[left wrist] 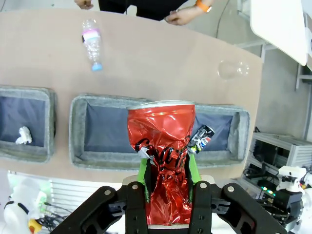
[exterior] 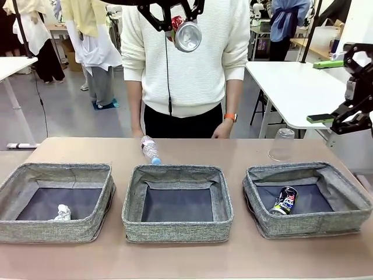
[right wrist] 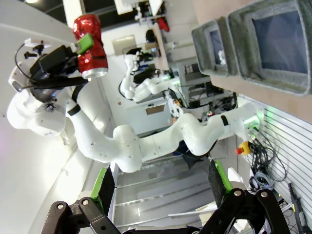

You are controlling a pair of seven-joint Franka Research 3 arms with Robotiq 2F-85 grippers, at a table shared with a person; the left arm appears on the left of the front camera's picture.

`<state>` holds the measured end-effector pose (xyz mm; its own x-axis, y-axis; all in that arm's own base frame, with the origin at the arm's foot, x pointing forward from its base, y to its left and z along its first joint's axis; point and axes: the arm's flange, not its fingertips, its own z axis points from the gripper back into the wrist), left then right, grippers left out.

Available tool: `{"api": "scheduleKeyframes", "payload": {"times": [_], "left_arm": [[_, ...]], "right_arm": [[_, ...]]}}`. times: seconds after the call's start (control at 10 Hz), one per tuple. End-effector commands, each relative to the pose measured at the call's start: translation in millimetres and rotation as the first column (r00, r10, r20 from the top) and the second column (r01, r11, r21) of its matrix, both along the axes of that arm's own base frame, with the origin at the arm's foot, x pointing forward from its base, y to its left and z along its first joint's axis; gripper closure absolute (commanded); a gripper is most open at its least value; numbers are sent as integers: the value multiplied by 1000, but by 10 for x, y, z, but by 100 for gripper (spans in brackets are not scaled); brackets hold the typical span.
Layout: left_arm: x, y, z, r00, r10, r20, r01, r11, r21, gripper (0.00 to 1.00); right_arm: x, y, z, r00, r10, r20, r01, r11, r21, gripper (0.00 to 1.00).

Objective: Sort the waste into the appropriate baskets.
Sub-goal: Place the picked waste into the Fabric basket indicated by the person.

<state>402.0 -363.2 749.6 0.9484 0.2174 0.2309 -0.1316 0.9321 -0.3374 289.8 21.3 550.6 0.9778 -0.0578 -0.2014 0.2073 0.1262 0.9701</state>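
My left gripper (exterior: 180,24) hangs high above the table's middle, shut on the crushed red can (exterior: 187,35). In the left wrist view its green pads (left wrist: 143,168) squeeze the can (left wrist: 163,146) over the middle basket (left wrist: 78,146) and right basket (left wrist: 241,141). Three grey baskets sit in a row: left (exterior: 55,231), middle (exterior: 178,231), right (exterior: 309,226). A paper ball (exterior: 63,212) lies in the left one, a black can (exterior: 284,201) in the right one. A clear bottle (exterior: 150,150) and a clear cup (exterior: 284,144) rest on the table behind them. My right gripper (exterior: 355,119) is open and empty at the right edge.
A person in a white sweater stands at the far side, both hands at the table edge. A white table (exterior: 291,87) stands beyond at the right. In the right wrist view the left arm (right wrist: 146,141) holds the red can (right wrist: 90,46) up beside the basket row (right wrist: 273,78).
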Motion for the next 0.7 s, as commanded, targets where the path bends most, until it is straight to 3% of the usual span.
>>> {"api": "scheduleKeyframes", "payload": {"times": [0.0, 0.6], "left_arm": [[-59, 50, -24, 1000, 18, 14, -18, 1000, 16, 66], [-59, 50, -24, 1000, 18, 14, -18, 1000, 16, 66]], "right_arm": [[2, 1, 50, 1000, 3, -4, -3, 1000, 0, 0], [2, 1, 50, 1000, 3, -4, -3, 1000, 0, 0]]}}
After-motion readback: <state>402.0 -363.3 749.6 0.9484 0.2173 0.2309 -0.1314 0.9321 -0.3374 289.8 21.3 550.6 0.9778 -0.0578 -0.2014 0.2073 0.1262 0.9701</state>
